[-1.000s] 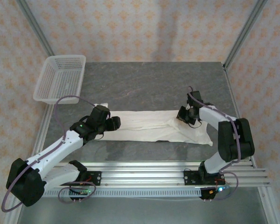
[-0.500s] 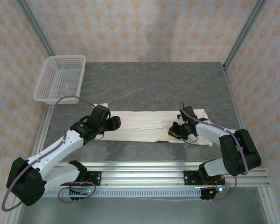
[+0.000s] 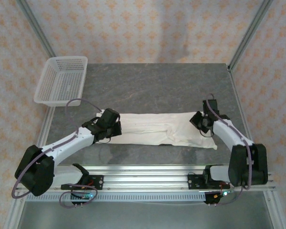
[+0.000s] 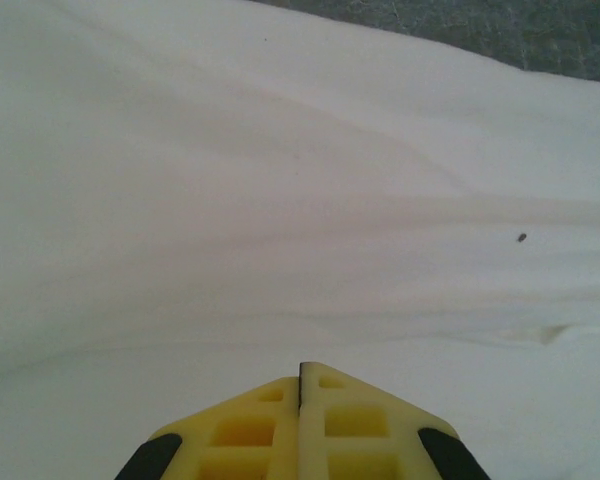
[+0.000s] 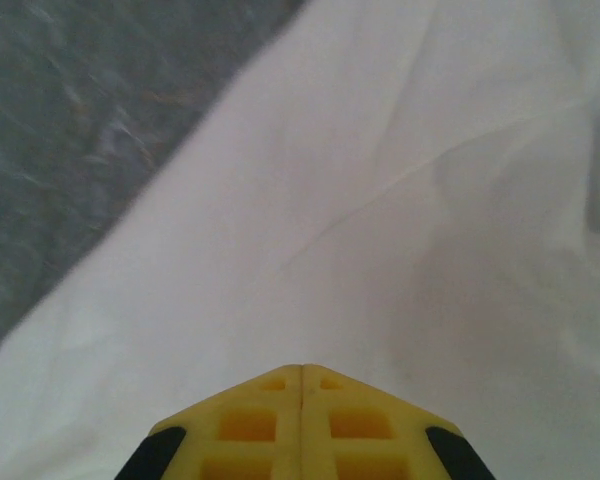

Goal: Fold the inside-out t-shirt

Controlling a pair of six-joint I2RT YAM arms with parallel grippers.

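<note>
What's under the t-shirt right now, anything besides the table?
Grey table shows all round the t-shirt, which lies flat in a long strip. Anything beneath the cloth itself is covered.

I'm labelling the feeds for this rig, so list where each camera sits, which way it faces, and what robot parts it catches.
Top external: fixed above and behind the robot, facing down at the table, t-shirt and basket; left arm and right arm show.
Left wrist: on the left arm, facing the t-shirt past the shut left claw.
Right wrist: on the right arm, facing t-shirt and table past the shut right claw.
Shared: all see the t-shirt.
</note>
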